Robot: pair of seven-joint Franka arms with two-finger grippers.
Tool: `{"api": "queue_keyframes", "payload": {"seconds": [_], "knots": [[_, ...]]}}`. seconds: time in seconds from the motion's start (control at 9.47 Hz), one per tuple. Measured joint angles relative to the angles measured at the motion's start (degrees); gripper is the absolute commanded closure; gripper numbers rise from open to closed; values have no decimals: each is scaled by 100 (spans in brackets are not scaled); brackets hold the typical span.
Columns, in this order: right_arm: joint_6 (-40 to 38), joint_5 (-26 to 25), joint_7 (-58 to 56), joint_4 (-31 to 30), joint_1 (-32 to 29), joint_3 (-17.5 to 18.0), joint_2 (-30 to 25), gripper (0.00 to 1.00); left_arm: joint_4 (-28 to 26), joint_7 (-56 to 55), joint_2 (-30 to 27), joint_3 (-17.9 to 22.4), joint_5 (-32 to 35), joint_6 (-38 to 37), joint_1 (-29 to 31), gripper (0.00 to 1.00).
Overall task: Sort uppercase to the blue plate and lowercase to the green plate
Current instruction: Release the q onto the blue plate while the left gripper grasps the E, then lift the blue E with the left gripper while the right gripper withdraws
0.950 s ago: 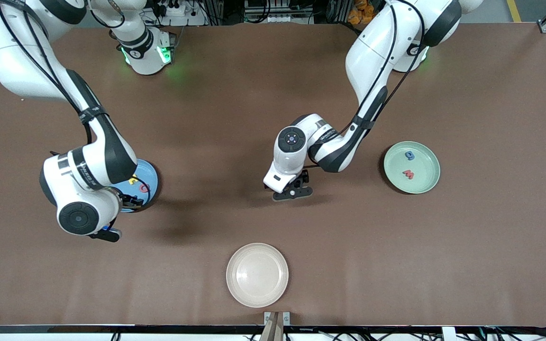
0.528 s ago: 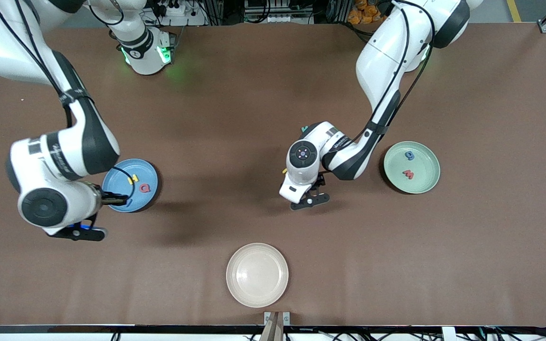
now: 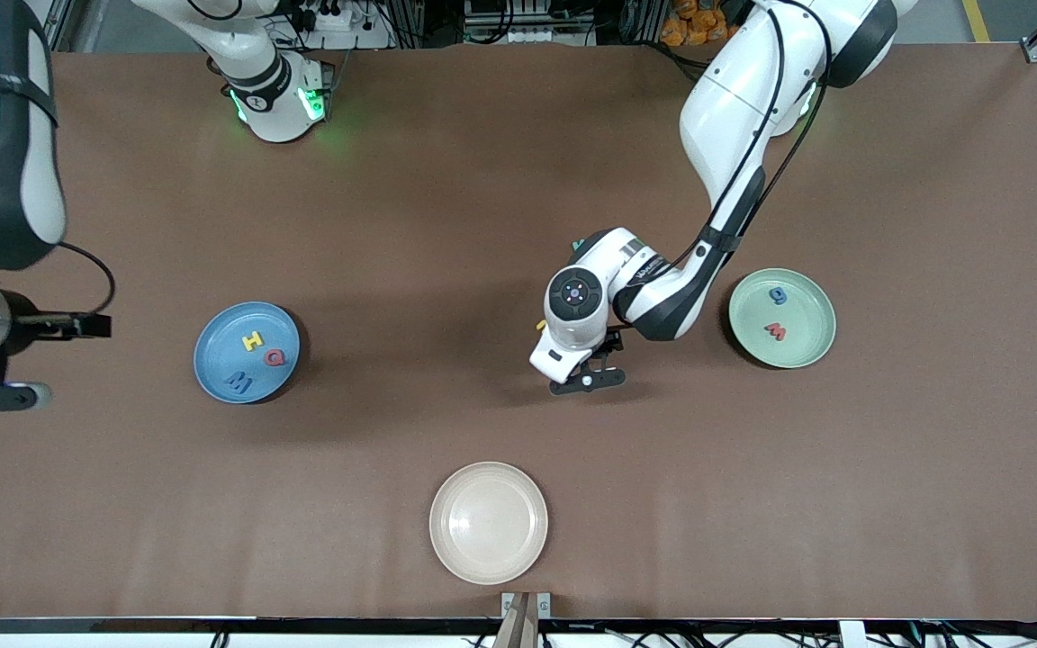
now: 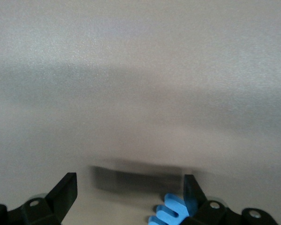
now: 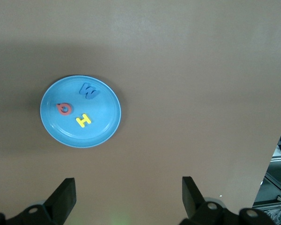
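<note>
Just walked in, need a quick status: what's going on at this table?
Two arms are sorting foam letters onto plates. The blue plate holds a yellow H, red Q and blue M. The green plate holds a blue g and red w. The cream plate is empty. The left gripper is open, low by a blue letter on the table beside the green plate. The right gripper is open, raised near the blue plate.

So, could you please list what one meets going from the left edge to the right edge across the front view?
Right gripper, blue plate holding three letters, cream plate, left gripper, green plate holding two letters.
</note>
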Motion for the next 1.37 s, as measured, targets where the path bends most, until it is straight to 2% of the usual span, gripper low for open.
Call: {"api": "queue_keyframes", "payload": {"seconds": [0.21, 0.42, 0.63, 1.06, 1.37], "knots": [[-7, 361, -39, -127, 290, -317, -328, 0, -97, 312, -132, -25, -10, -37, 2, 0], [-12, 725, -48, -364, 354, -485, -801, 0, -342, 553, -225, -84, -14, -34, -5, 0], [183, 1142, -146, -843, 399, -732, -1278, 0, -487, 580, -247, -156, -14, 4, -7, 0], [1318, 1256, -274, -2217, 495, -779, -2010, 0, -549, 584, -259, -200, -14, 225, -24, 0], [1634, 1256, -371, -2710, 515, -810, -2345, 0, -604, 589, -258, -201, -14, 457, -76, 0]]}}
